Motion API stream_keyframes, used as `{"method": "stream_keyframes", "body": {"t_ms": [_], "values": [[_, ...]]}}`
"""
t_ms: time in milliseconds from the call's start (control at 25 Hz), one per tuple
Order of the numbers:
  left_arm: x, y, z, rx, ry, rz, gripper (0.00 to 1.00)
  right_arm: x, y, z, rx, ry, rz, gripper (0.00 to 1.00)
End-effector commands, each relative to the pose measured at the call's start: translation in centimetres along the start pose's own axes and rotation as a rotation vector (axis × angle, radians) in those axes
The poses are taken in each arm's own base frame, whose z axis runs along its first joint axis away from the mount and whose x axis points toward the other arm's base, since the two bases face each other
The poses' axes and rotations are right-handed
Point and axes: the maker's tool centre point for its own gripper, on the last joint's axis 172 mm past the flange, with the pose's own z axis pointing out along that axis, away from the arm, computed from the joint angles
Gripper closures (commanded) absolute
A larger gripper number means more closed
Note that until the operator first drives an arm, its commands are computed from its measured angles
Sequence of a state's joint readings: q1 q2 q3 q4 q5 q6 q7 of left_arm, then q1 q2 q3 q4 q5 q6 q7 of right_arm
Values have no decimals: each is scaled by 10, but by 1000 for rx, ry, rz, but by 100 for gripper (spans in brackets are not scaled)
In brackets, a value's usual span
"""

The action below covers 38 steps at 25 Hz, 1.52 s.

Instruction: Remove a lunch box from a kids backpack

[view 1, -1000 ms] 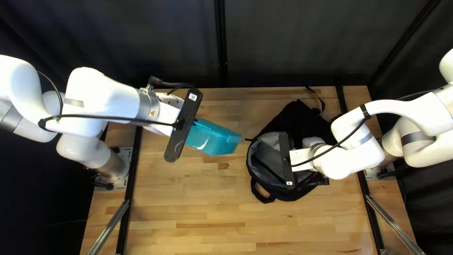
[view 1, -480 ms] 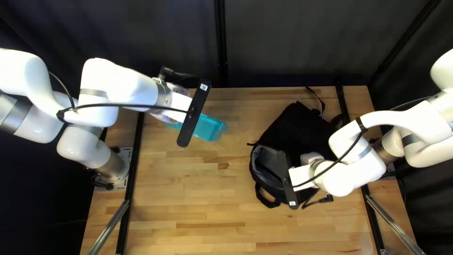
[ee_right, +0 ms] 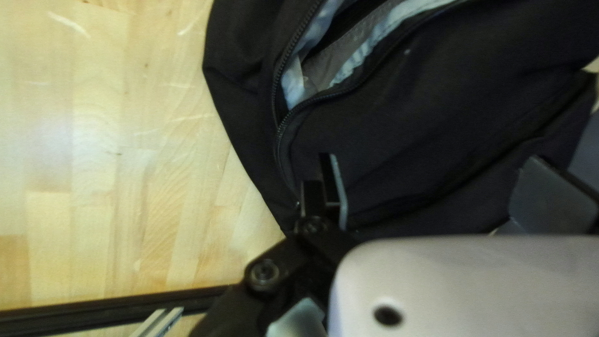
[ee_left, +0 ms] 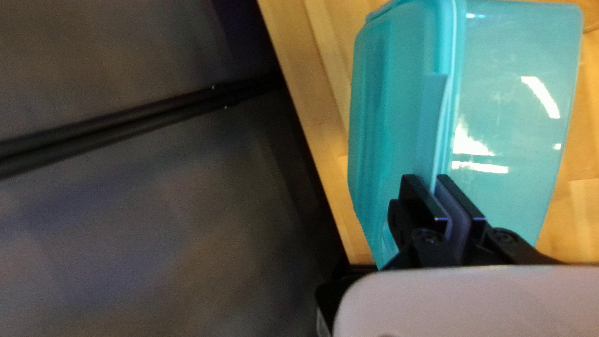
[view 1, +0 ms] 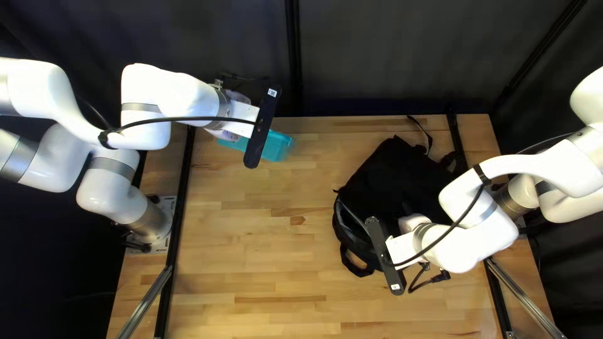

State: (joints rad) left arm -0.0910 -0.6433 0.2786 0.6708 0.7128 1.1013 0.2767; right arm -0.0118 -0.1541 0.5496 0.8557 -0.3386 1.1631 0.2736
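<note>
Beyond the table's middle, toward its far edge, the teal plastic lunch box with a translucent body (view 1: 274, 145) is out of the backpack and well apart from it. My left gripper (view 1: 237, 96) has clamped its two fingers (ee_left: 458, 196) on the box's rim, most of the box stretching ahead of the fingertips; it seems lifted, though blur makes its height hard to judge. The black fabric backpack (view 1: 392, 179) lies toward the right, its zipped mouth partly open. Over it, my right gripper (view 1: 412, 222) has its fingers spread wide.
</note>
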Motion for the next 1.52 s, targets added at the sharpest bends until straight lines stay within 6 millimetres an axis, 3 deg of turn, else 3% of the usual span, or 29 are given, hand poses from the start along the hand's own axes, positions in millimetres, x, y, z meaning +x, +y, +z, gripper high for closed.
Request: {"method": "stream_keyframes", "body": {"t_ms": [40,280,560,880,1080,1200,1520], "values": [[-11,-12,24,21,-25,-15,100,11,0,-6,-10,15,-33,0],[-17,-16,49,38,-42,-48,100,20,0,-5,-16,22,-64,0],[-6,26,63,33,-31,-66,100,24,1,-3,-13,23,-73,0],[43,88,41,0,16,-59,100,26,1,0,-6,19,-77,0],[72,129,41,-113,40,-77,100,27,2,2,-5,18,-80,0],[80,144,44,-166,49,-79,100,27,2,1,-7,17,-81,0],[100,182,28,-257,87,-88,100,26,2,-2,-10,19,-79,0]]}}
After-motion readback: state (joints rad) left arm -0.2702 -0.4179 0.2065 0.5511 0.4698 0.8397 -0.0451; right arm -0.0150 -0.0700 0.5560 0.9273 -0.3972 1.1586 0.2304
